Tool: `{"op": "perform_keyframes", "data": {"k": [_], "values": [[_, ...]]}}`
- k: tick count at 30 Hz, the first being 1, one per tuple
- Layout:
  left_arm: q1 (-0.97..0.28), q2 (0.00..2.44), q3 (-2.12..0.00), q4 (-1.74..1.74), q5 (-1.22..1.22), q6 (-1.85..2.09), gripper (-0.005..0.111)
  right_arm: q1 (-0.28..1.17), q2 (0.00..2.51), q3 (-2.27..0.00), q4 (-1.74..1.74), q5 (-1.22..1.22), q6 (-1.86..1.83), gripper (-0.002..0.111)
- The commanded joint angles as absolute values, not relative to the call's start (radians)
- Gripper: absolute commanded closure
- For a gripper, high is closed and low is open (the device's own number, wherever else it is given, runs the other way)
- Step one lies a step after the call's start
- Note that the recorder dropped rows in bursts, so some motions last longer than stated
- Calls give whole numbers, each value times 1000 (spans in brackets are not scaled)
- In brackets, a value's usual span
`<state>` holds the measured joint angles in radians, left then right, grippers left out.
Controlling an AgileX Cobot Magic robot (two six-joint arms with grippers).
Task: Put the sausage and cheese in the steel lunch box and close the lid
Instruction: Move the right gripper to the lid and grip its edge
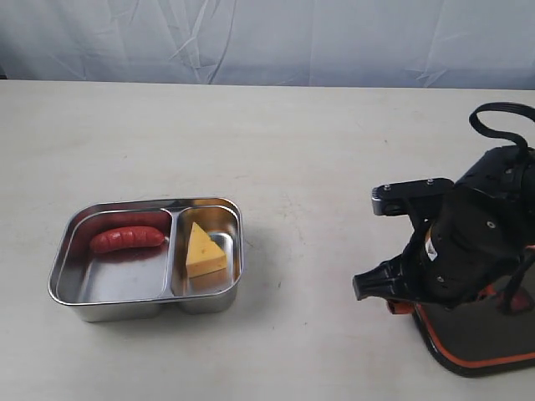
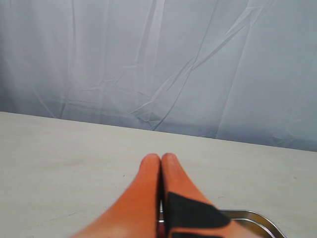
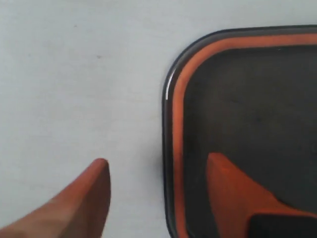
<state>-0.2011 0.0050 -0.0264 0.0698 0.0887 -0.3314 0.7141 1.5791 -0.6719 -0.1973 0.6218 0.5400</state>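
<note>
R gripper (image 3: 157, 159) open, jaws straddling edge of lid (image 3: 247, 99) near corner: one over table, one over lid, nothing gripped yet. I'd go lower, centre rim btwn pads, then close firm, since smooth plastic may slip. Lid flat on table, well apart from steel lunch box (image 1: 63, 284). Sausage (image 1: 127, 239) and cheese (image 1: 205, 251) already in separate compartments. L gripper (image 2: 159, 158) closed, empty.

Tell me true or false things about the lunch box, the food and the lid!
1. The sausage lies in the lunch box. True.
2. The cheese shares the sausage's compartment. False: it sits in the smaller compartment beside it.
3. The lid covers the lunch box. False: it lies on the table, apart from the box.
4. The right pincer is open over the lid's edge. True.
5. The left pincer is shut. True.
</note>
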Motion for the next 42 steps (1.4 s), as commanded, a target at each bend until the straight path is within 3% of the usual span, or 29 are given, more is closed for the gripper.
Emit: {"op": "perform_keyframes", "data": {"k": [1,3,5,10,22,25,28,35,42], "values": [[-200,0,-24,73,82,-329,107,710,1580,-659,-259,632,558,68],[-200,0,-24,73,82,-329,107,710,1580,-648,-259,616,558,79],[-200,0,-24,73,82,-329,107,710,1581,-627,-261,581,558,81],[-200,0,-24,73,82,-329,107,710,1581,-592,-261,543,578,65],[-200,0,-24,73,82,-329,107,710,1670,-592,-261,504,578,67],[-200,0,-24,73,82,-329,107,710,1696,-592,-261,504,578,81],[-200,0,-24,73,82,-329,107,710,1702,-592,-261,504,578,109],[-200,0,-24,73,82,-329,107,710,1679,-592,-233,571,579,108],[-200,0,-24,73,82,-329,107,724,1483,-592,-225,627,574,108]]}}
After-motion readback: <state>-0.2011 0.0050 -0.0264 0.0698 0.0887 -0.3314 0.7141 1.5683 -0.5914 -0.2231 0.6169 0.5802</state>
